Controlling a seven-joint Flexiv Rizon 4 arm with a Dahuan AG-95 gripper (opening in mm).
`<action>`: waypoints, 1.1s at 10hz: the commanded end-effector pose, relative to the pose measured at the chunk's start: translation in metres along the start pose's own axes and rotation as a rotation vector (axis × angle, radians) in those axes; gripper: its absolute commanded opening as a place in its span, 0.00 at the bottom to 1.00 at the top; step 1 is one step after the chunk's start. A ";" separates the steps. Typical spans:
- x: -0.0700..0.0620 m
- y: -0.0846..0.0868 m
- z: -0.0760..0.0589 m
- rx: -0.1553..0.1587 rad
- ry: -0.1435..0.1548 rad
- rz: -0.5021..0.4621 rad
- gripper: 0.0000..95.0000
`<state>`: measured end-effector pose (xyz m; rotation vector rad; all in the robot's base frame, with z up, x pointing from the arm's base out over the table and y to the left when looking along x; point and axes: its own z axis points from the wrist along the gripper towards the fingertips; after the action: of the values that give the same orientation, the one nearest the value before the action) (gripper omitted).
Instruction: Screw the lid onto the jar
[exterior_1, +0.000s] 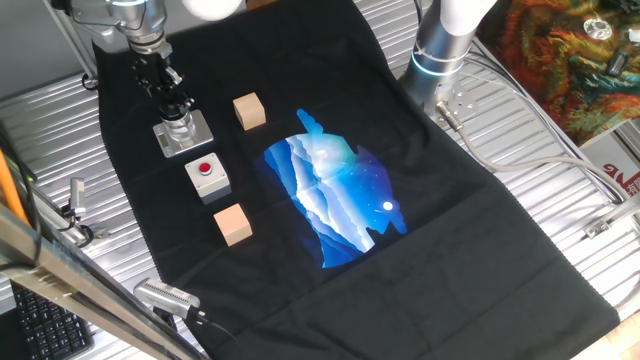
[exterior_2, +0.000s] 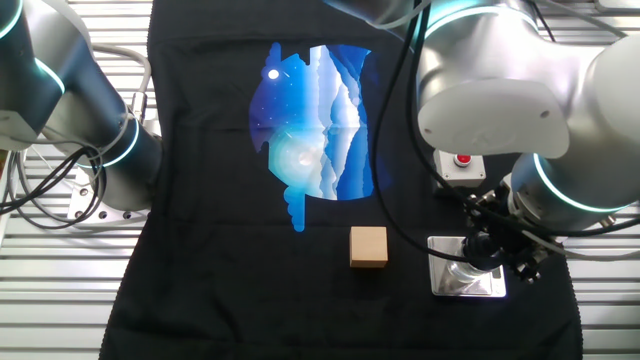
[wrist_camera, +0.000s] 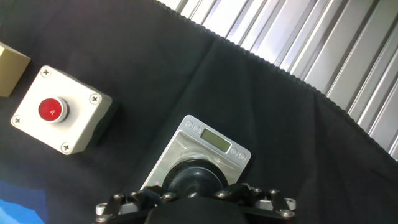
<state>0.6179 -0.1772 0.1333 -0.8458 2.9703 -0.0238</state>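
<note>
tool over the jar, lid under its fingers

the tool (exterior_1: 172, 104) sat open around the small black lid (wrist_camera: 198, 177) atop the jar (exterior_1: 181, 126), which stood on a digital scale on the tabletop beside the button box (exterior_1: 207, 175). lid looked light, stiff, likely slippery; best held by its rim.

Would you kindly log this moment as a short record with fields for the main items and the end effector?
end effector: directly above the jar, fingers at the lid; open
lid: black, on top of the jar, under the end effector
jar: upright on a grey digital scale
button box: grey with a red button, beside the jar
wooden cubes: one beyond the box, one nearer
surface: black cloth with blue print
</note>
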 end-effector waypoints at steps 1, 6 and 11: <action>0.000 0.000 0.001 -0.001 0.000 0.000 0.80; 0.000 -0.001 0.004 -0.006 0.000 -0.005 0.80; 0.000 -0.001 0.005 -0.006 0.000 -0.008 0.80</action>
<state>0.6187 -0.1778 0.1279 -0.8578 2.9685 -0.0149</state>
